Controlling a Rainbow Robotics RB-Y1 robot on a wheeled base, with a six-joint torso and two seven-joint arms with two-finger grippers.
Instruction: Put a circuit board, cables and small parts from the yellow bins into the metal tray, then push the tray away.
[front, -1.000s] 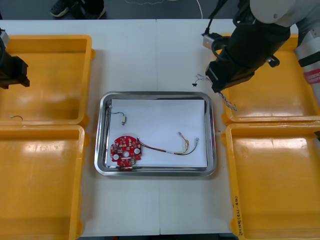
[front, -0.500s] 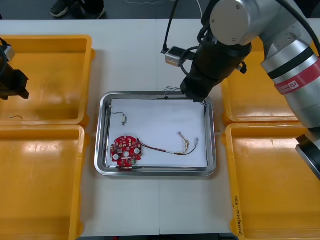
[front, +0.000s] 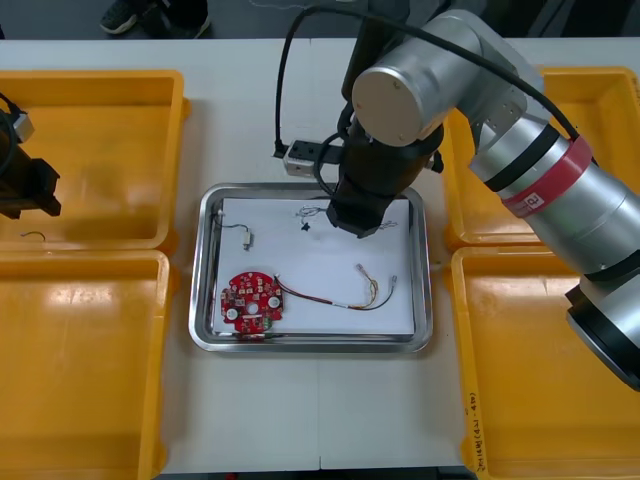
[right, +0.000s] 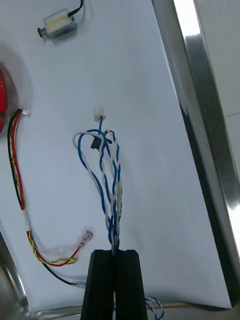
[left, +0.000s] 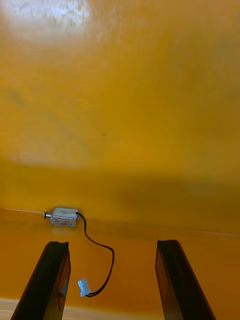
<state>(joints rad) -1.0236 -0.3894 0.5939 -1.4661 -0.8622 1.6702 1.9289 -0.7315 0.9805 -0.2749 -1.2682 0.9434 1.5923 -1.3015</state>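
Right gripper (right: 114, 254) is clamped on the twisted blue and white cable (right: 107, 185), held over the white inside of the metal tray (front: 205, 270), in its far half. Fingers are pressed nearly together with the thin strands pinched between them.

Key relation: the cable runs straight out from the fingertips, long axis toward the robot's left and roughly parallel to the tray's far rim, which lies just beside it. The white connector end is pointed toward the small metal part (right: 59, 25) already in the tray. The whole visible length is over the liner, so an opening of the fingers is judged enough to drop it inside. Nothing else is needed from this arm for the cable.

Also in the tray: the circuit board (front: 250, 300) at the near left, and the red and yellow cable (front: 340, 297) trailing from it toward the right.

Left gripper (left: 112, 244) is moving toward the near side over the far-left yellow bin (front: 100, 80), fingers spread and empty. A second small metal part (left: 64, 217) with a black lead lies on the bin floor just past its fingertips.

Hard to make out:
- In the front view the right fingers are covered by the arm – just the cable's end is seen poking out.
- Whether the cable rests on the liner or hangs just above it cannot be told.
- A loop behind the fingers is cut off.
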